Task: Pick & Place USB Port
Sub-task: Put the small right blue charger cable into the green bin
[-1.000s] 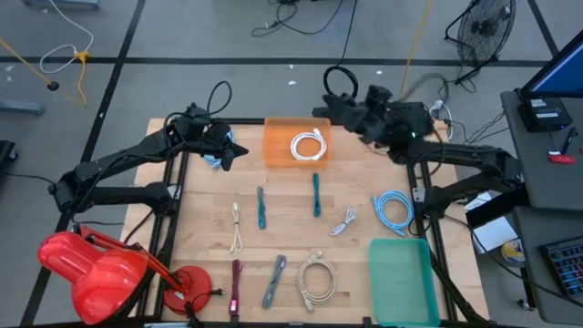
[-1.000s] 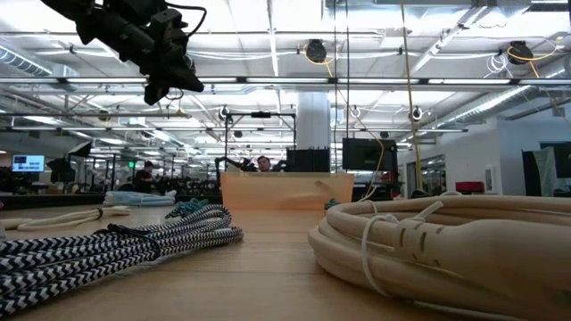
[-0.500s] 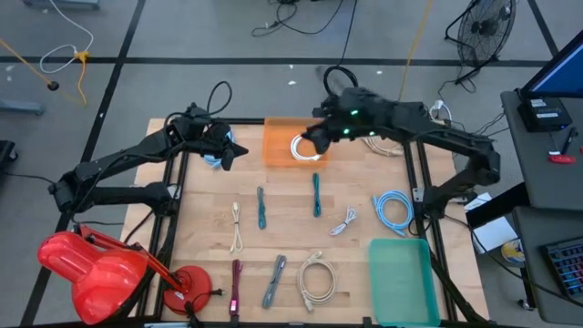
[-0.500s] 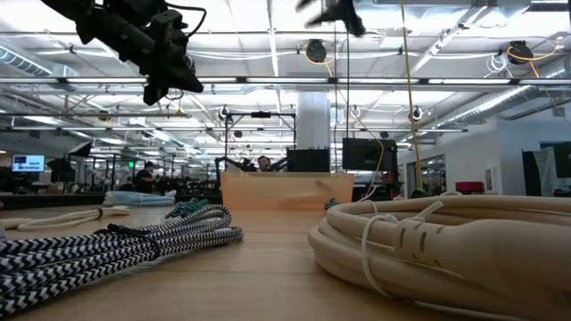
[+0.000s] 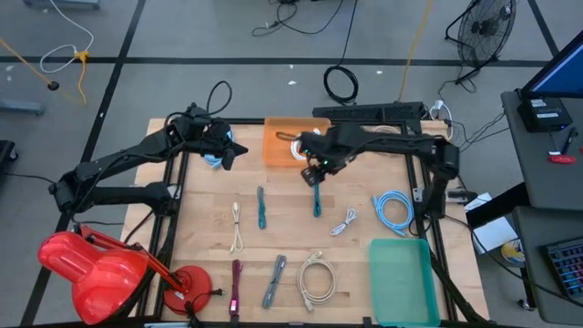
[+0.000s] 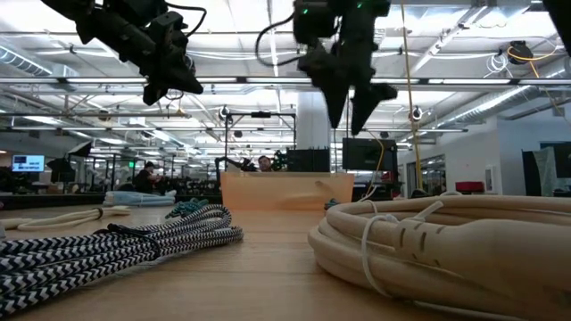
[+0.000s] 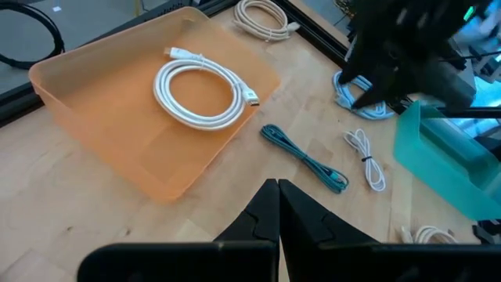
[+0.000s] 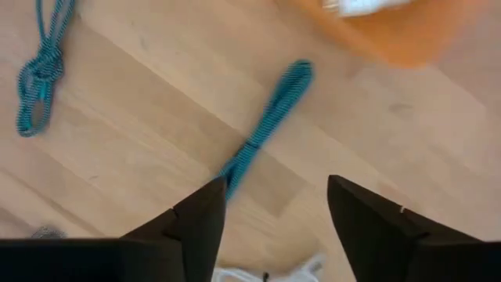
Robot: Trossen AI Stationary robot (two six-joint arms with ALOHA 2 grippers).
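A teal braided cable (image 5: 316,196) lies flat on the wooden table just near of the orange tray (image 5: 276,146); it also shows in the right wrist view as the teal cable (image 8: 266,129). My right gripper (image 5: 314,175) hangs open above its far end, pointing down, fingers apart and touching nothing (image 8: 274,227). In the low view the right gripper (image 6: 350,94) is well above the table. A white coiled cable (image 7: 203,94) lies in the orange tray (image 7: 102,102). My left gripper (image 5: 239,153) waits shut, raised left of the tray, with nothing in it (image 7: 278,207).
A second teal cable (image 5: 261,208), a thin cream cable (image 5: 237,226), a small white cable (image 5: 343,221), a light-blue coil (image 5: 393,210), a beige coil (image 5: 316,276), and grey (image 5: 274,281) and purple (image 5: 236,284) cables lie on the table. A teal bin (image 5: 401,273) stands near right.
My right gripper has swung from beyond the table's far right, across the orange tray, down and toward the near edge. It has tipped over from roughly level to pointing down and now hangs over the teal cable. No cable has moved.
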